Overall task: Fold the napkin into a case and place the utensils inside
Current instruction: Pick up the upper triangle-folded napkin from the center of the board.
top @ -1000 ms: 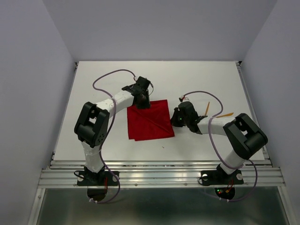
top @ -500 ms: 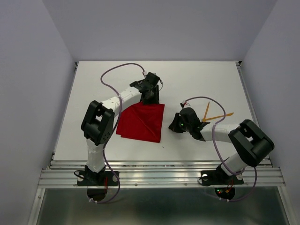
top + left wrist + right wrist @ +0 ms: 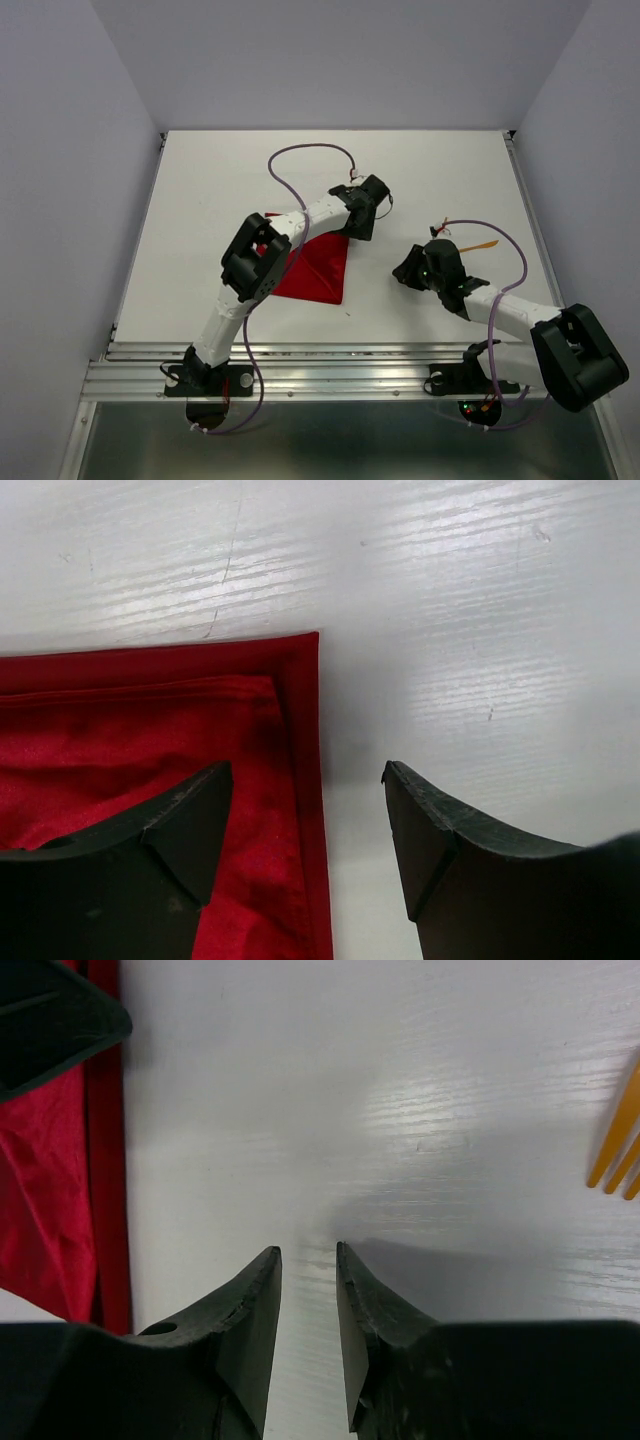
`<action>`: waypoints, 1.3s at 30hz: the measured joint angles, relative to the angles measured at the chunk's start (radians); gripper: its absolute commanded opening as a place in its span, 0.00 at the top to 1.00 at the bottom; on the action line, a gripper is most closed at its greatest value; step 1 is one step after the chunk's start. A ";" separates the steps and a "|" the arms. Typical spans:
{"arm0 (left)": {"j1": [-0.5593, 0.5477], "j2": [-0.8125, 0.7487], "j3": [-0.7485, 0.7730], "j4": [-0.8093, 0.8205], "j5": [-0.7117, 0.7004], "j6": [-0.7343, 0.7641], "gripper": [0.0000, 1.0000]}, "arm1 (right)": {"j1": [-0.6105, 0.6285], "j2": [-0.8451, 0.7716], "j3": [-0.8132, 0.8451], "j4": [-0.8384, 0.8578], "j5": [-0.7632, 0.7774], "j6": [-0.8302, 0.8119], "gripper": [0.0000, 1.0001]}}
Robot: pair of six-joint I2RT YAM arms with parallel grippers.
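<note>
Nearest, in the lower right of the overhead view, the right pincer (image 3: 413, 268) has drawn back from the napkin (image 3: 318, 268). Its jaws stand a narrow gap apart with nothing between them, over the bare surface (image 3: 450, 170).

Left of it, at mid-frame, the red napkin lies flat. It is farther left than a second ago, still a squarish sheet. The left wrist view shows that an upper layer now lies just inside the lower layer's right edge, so a fold has been laid over.

A little farther back, at the napkin's upper right corner, the left pincer (image 3: 362, 212) has shifted a little to the right and let go. Its jaws are wide apart and empty, one side over cloth, the other over bare surface.

I judge that one fold is down, but the cloth is still broad, so more folding looks needed before anything goes inside.

The utensils (image 3: 481, 244) wait at right, well apart from the cloth, one largely hidden behind the right arm's cable (image 3: 475, 222). That arm lies between them and the napkin.
</note>
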 measured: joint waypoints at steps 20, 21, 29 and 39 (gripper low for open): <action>-0.023 0.097 0.069 -0.055 -0.113 0.011 0.53 | 0.000 -0.011 0.000 -0.019 -0.003 0.000 0.65; -0.023 0.098 0.069 -0.055 -0.111 0.013 0.55 | 0.000 -0.011 0.000 -0.019 -0.003 0.000 0.65; -0.019 0.093 0.042 0.010 -0.077 0.028 0.83 | 0.000 -0.010 0.000 -0.019 -0.003 0.000 0.65; 0.041 0.048 -0.033 0.113 0.018 0.051 1.00 | 0.000 -0.010 0.000 -0.028 -0.010 -0.004 0.65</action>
